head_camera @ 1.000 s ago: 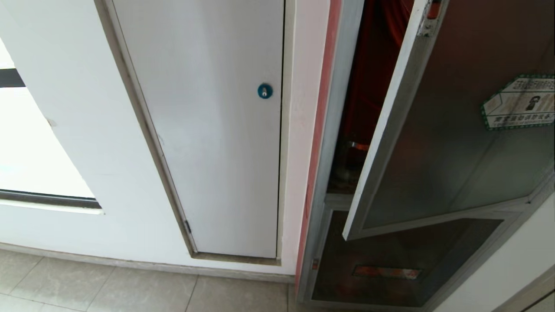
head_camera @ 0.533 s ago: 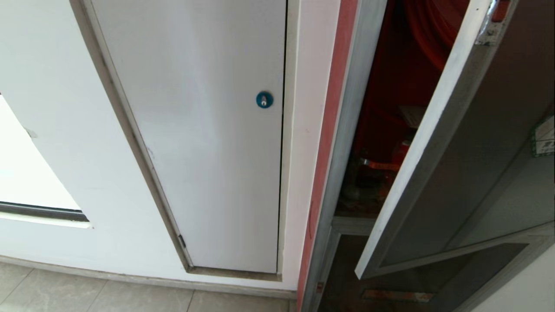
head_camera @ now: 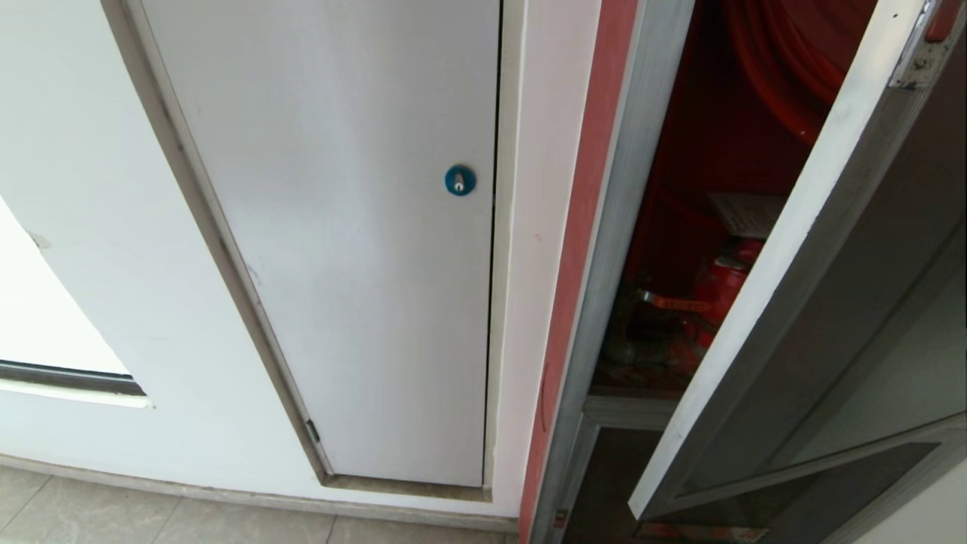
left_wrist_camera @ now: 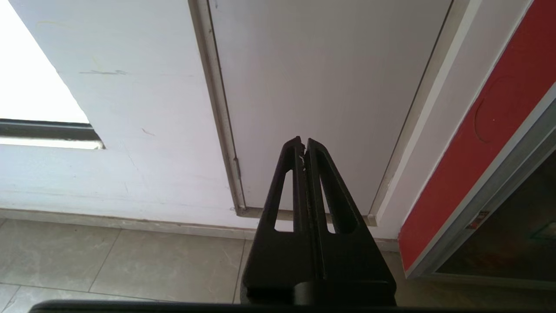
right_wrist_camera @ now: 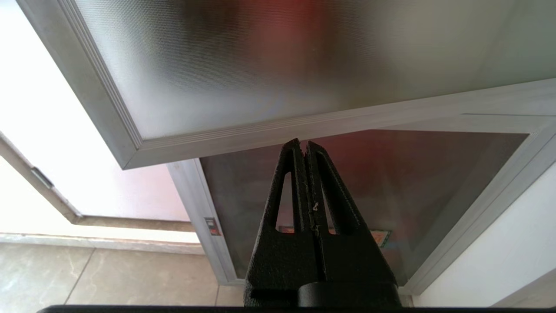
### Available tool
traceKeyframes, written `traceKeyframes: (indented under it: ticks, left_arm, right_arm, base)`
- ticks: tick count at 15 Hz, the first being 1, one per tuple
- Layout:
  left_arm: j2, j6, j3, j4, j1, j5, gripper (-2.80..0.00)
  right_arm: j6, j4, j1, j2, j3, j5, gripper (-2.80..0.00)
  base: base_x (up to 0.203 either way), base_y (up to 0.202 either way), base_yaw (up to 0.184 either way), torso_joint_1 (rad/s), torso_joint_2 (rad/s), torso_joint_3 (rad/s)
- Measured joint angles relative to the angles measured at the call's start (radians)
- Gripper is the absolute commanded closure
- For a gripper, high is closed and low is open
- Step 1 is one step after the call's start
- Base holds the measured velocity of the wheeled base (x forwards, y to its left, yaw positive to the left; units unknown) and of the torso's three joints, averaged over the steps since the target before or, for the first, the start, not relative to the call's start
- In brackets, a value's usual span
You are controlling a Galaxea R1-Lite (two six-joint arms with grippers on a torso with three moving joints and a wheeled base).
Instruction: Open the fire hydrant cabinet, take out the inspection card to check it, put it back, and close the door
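The thin whitish printed inspection card (head_camera: 748,214) is seen lying inside the red-lined fire hydrant cabinet (head_camera: 604,249), behind the half-open dark glass door (head_camera: 763,317). Probably light and floppy, so it's best pinched by an edge. The left gripper (left_wrist_camera: 304,141) and right gripper (right_wrist_camera: 303,142) are both closed on nothing.

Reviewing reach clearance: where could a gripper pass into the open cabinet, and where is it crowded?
Free: the gap between the fire hydrant cabinet frame and the swung-out door edge. Crowded inside: red valve low, whitish inspection card above it, red hose reel on top.
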Motion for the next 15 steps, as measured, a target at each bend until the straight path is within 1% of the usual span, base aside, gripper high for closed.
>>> traceKeyframes:
  ticks: [5,10,12,14,15]
  left_arm:
    - [0.000,0.000,0.000,0.000,0.000,0.000,0.00]
    - [0.000,0.000,0.000,0.000,0.000,0.000,0.00]
    - [0.000,0.000,0.000,0.000,0.000,0.000,0.00]
    - [0.000,0.000,0.000,0.000,0.000,0.000,0.00]
    - [0.000,0.000,0.000,0.000,0.000,0.000,0.00]
  right_arm:
    - [0.026,0.000,0.000,0.000,0.000,0.001,0.00]
    - [0.030,0.012,0.000,0.003,-0.024,0.003,0.00]
    - [0.047,0.020,0.003,0.041,-0.112,0.034,0.00]
    - [0.078,0.023,0.005,0.138,-0.232,0.108,0.00]
    - [0.089,0.023,0.006,0.199,-0.297,0.158,0.00]
  base:
    - [0.000,0.000,0.000,0.000,0.00,0.000]
    - [0.000,0.000,0.000,0.000,0.00,0.000]
    - [0.000,0.000,0.000,0.000,0.00,0.000]
    - [0.000,0.000,0.000,0.000,0.00,0.000]
    - [0.000,0.000,0.000,0.000,0.00,0.000]
